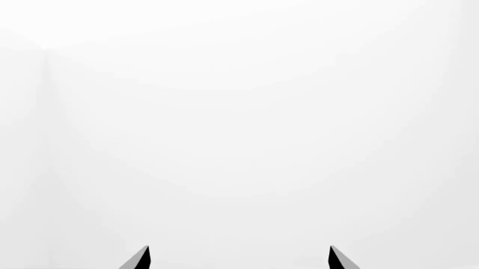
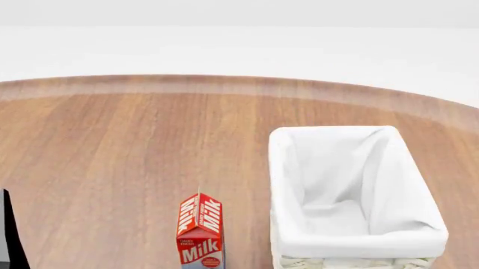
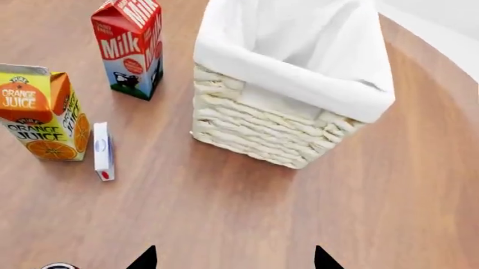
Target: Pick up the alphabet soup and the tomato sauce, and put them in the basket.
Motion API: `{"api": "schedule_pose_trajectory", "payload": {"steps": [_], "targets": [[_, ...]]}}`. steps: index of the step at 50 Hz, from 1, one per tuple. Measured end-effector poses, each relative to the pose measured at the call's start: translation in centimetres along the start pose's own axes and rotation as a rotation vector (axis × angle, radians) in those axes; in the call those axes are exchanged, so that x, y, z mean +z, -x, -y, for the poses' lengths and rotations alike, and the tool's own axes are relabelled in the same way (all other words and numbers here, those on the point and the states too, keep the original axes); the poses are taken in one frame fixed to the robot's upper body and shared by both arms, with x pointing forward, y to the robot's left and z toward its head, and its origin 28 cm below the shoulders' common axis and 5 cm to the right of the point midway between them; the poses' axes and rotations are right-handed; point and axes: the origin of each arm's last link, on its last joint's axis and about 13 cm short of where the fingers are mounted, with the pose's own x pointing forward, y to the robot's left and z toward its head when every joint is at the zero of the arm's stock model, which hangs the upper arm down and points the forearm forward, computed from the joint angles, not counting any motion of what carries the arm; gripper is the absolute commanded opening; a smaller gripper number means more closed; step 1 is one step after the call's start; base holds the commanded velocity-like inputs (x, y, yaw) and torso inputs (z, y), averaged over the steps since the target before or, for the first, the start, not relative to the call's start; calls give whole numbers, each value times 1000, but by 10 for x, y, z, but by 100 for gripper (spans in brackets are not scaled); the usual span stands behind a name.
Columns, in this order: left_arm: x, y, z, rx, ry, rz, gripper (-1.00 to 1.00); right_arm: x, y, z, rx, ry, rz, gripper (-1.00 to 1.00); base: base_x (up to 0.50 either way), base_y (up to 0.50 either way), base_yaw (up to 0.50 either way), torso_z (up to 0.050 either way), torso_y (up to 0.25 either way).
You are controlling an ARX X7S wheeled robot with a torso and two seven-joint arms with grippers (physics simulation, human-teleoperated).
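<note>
The basket point(image 2: 351, 246) is cream wicker with a white cloth liner and stands empty on the right of the wooden table; it also shows in the right wrist view point(image 3: 262, 134). My right gripper point(image 3: 233, 259) is open and empty above bare wood in front of the basket. My left gripper point(image 1: 239, 258) is open and empty, facing only plain white. The alphabet soup and the tomato sauce are out of view. A sliver of a round silvery top point(image 3: 58, 266) shows at one edge of the right wrist view; I cannot tell what it belongs to.
A red milk carton point(image 2: 199, 232) stands left of the basket, also in the right wrist view point(image 3: 129, 47). An orange juice carton point(image 3: 41, 112) and a small white box point(image 3: 102, 150) lying flat sit beside it. A white arm part point(image 2: 9, 232) with a thin dark edge shows at the head view's left edge.
</note>
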Motion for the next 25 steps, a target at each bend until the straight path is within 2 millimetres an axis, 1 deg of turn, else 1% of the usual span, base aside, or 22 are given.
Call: {"api": "schedule_pose_trajectory", "payload": {"steps": [5,11,15,21,25], "targets": [[0,0,0,-1,0,-1,100,-20,3,-10,44,16,-49,100,0,0,0,0,0],[-1,1,1,-1,0,-4,100,-39,7,-22,91,30,-89,100,0,0,0,0,0],[-2,1,1,-2,0,-6,100,-48,11,-28,124,38,-107,100,0,0,0,0,0],[-3,1,1,-3,0,-8,100,-54,16,-34,165,48,-122,100,0,0,0,0,0],[-4,2,2,-4,0,-10,100,-59,16,-37,182,51,-127,100,0,0,0,0,0]]}}
